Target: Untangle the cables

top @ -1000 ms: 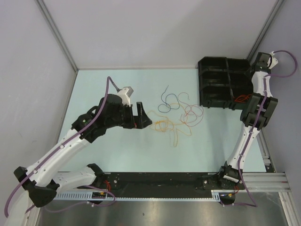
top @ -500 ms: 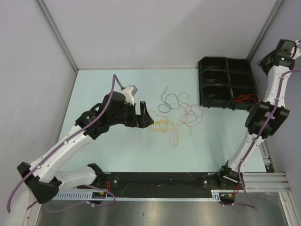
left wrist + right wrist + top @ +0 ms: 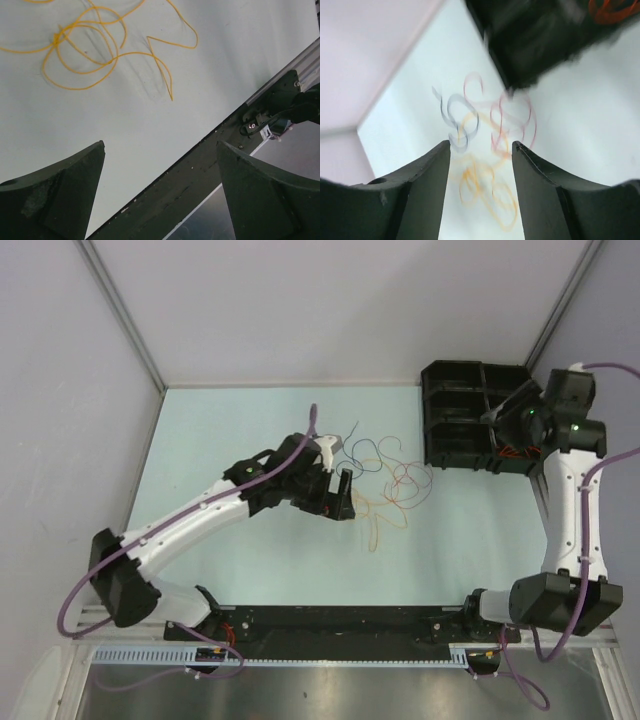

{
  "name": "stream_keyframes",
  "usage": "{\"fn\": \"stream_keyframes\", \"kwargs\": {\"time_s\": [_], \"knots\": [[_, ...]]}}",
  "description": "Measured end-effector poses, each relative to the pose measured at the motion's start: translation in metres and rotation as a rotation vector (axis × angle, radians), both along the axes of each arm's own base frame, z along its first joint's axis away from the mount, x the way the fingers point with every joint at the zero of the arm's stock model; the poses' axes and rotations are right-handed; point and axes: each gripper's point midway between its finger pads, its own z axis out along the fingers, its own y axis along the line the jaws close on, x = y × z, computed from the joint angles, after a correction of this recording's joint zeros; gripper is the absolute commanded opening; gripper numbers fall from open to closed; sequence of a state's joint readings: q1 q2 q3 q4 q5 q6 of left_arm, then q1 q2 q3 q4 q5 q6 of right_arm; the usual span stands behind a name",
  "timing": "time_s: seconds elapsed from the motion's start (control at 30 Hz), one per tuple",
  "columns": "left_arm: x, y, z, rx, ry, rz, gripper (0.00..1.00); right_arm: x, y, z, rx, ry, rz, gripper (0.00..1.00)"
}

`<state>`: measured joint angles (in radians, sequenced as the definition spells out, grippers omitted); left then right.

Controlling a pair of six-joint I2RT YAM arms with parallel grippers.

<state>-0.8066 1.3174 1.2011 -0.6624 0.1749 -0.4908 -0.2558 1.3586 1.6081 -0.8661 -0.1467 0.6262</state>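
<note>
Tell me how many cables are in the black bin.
1: a red-orange cable in the bin's near right compartment. The right arm covers part of the bin, so more may be hidden.

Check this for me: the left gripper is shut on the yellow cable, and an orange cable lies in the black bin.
Not right. The left gripper stands open and holds nothing; the yellow cable lies loose on the table ahead of it, as the left wrist view shows. An orange cable does lie in the black bin.
</note>
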Motion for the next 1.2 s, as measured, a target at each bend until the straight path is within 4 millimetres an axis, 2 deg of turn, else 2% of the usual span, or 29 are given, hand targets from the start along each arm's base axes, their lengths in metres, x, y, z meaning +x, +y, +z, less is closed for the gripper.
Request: {"fn": "stream_keyframes", "kwargs": {"time_s": [0.07, 0.13, 0.2, 0.33, 0.47, 0.67, 0.7, 0.87, 1.0, 1.17, 1.2], "knots": [[-0.001, -0.015, -0.01, 0.031, 0.024, -0.037, 0.96, -0.018, 0.034, -0.02, 0.039, 0.055, 0.079, 0.57], [-0.003, -0.025, -0.018, 0.051, 0.041, -0.064, 0.95, -0.038, 0.049, -0.033, 0.067, 0.101, 0.108, 0.57], [-0.004, -0.033, -0.027, 0.071, 0.063, -0.082, 0.95, -0.058, 0.057, -0.039, 0.075, 0.125, 0.121, 0.57], [0.0, -0.043, -0.044, 0.123, 0.095, -0.088, 0.95, -0.089, 0.063, -0.027, 0.068, 0.101, 0.13, 0.58], [0.01, -0.049, -0.06, 0.18, 0.117, -0.069, 0.93, -0.109, 0.068, -0.021, 0.063, 0.076, 0.145, 0.57], [0.02, -0.061, -0.087, 0.237, 0.196, -0.024, 0.9, -0.126, 0.075, -0.037, 0.076, 0.137, 0.178, 0.58], [0.021, -0.064, -0.092, 0.244, 0.215, -0.011, 0.88, -0.129, 0.076, -0.041, 0.079, 0.15, 0.183, 0.58], [0.032, -0.079, -0.105, 0.279, 0.257, 0.045, 0.85, -0.144, 0.08, -0.045, 0.078, 0.163, 0.203, 0.58], [0.038, -0.089, -0.116, 0.31, 0.278, 0.07, 0.76, -0.155, 0.083, -0.044, 0.078, 0.151, 0.22, 0.57], [0.034, -0.091, -0.128, 0.356, 0.303, 0.083, 0.65, -0.168, 0.086, -0.048, 0.076, 0.161, 0.236, 0.58], [0.034, -0.092, -0.129, 0.363, 0.303, 0.084, 0.57, -0.171, 0.087, -0.049, 0.076, 0.165, 0.24, 0.58]]}}
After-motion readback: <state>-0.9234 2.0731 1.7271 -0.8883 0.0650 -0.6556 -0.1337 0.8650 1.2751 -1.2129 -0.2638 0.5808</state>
